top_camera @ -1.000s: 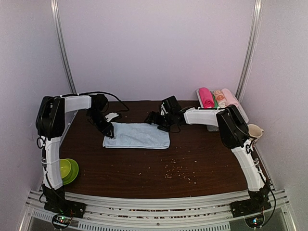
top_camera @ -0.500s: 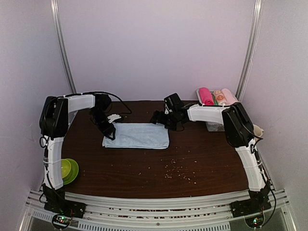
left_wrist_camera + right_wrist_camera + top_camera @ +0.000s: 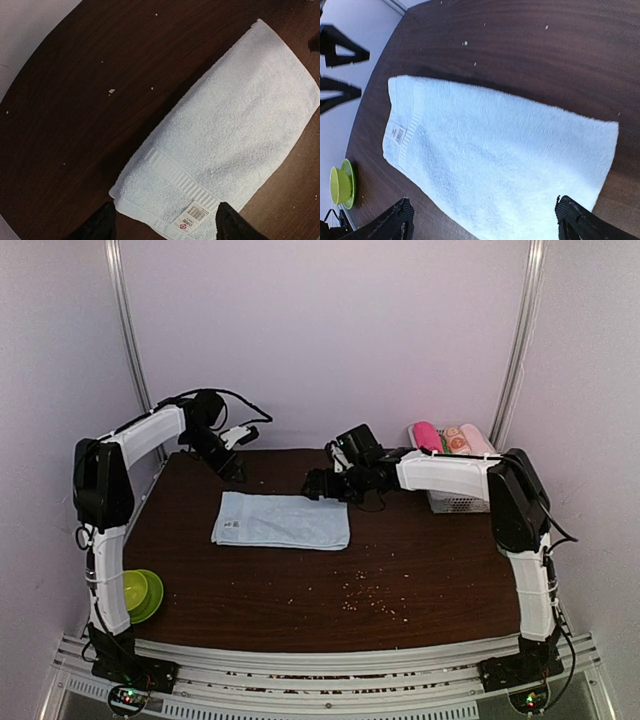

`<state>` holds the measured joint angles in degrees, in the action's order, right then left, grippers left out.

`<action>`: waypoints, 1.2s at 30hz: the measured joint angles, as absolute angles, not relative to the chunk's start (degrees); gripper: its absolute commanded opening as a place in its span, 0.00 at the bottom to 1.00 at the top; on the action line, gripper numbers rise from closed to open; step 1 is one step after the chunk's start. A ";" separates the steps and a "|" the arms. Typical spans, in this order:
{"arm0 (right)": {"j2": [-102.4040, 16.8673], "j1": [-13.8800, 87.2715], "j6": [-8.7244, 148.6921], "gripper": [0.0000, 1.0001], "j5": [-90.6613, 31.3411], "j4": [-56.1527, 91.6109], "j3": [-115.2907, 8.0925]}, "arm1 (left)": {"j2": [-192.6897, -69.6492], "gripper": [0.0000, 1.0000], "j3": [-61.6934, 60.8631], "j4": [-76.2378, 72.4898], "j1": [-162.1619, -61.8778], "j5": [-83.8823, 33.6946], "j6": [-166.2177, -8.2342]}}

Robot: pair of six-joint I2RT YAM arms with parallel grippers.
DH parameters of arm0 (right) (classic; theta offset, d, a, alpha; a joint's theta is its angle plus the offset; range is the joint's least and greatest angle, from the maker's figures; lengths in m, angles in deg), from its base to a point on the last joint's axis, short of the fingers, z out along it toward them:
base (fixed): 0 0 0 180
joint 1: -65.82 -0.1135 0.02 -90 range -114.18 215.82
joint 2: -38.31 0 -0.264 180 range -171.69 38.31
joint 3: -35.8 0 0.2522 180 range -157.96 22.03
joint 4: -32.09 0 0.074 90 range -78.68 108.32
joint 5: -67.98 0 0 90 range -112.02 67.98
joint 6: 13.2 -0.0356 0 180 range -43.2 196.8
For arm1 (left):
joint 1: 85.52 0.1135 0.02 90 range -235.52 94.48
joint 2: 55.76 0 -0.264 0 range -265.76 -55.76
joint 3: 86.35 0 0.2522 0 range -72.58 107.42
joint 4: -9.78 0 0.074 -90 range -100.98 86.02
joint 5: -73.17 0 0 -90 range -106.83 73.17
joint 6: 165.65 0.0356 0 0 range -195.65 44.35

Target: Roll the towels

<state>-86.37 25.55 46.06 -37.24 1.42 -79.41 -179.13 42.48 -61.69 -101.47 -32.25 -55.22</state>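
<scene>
The pale light blue towel (image 3: 283,521) lies flat and unrolled on the dark table, its white tag (image 3: 231,525) at the left end. My left gripper (image 3: 232,468) is open and empty, raised behind the towel's left end; its wrist view shows the towel (image 3: 225,135) and tag (image 3: 192,217) below the spread fingers (image 3: 100,226). My right gripper (image 3: 315,485) is open and empty above the towel's far right edge; its wrist view shows the towel (image 3: 505,165) between wide fingers (image 3: 580,222). The magenta-pink towel (image 3: 428,441) lies rolled in the basket at back right.
A white basket (image 3: 455,503) at the back right also holds small peach and green rolls (image 3: 468,441). Green bowls (image 3: 140,593) sit at the front left, also in the right wrist view (image 3: 340,185). Crumbs (image 3: 365,595) are scattered near the front middle.
My left gripper has lifted off the towel's left end and drawn back toward the far left corner. My right gripper has shifted slightly left. The towel stays flat.
</scene>
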 measured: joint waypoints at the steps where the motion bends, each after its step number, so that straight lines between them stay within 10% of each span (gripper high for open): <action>1: -86.37 24.92 46.47 0.99 -37.44 1.42 -78.63 | -179.81 0.67 43.40 -61.56 -101.33 -32.41 -55.55; 36: -86.52 21.79 50.34 0.99 -35.19 -0.59 -68.44 | -191.62 0.53 44.78 -56.45 -97.47 -18.55 -57.17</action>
